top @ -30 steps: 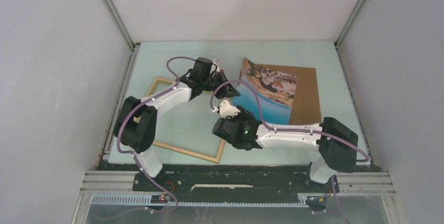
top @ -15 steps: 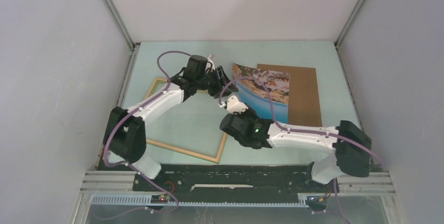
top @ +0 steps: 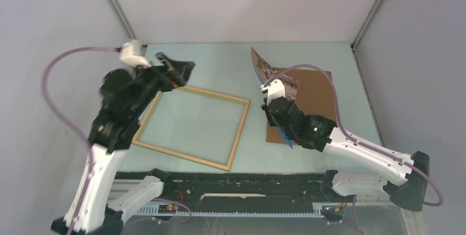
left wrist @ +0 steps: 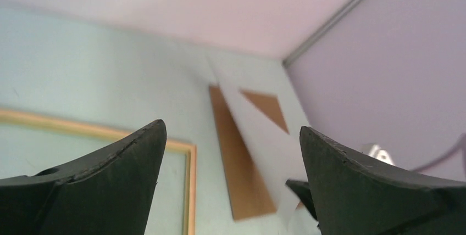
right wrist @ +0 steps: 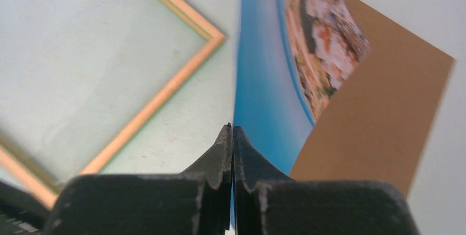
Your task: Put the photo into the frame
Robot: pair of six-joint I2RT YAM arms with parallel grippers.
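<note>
Top external: photo (top: 262, 66) is let go by left tool (left wrist: 232, 127), now spread wide, empty & swung clear; it's clamped on edge by right tool (right wrist: 232, 136) above brown board (top: 316, 92), beside frame (top: 220, 94), now uncovered for insertion

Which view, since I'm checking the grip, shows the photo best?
Right wrist: the photo is close, its edge pinched between the shut fingers. Top external shows it nearly edge-on above the brown board. Left wrist shows only its pale back.

pale wood frame (top: 239, 134), smooth paper photo (right wrist: 264, 98), matt brown board (right wrist: 379, 119), matt black plastic left pincer (left wrist: 231, 128)
</note>
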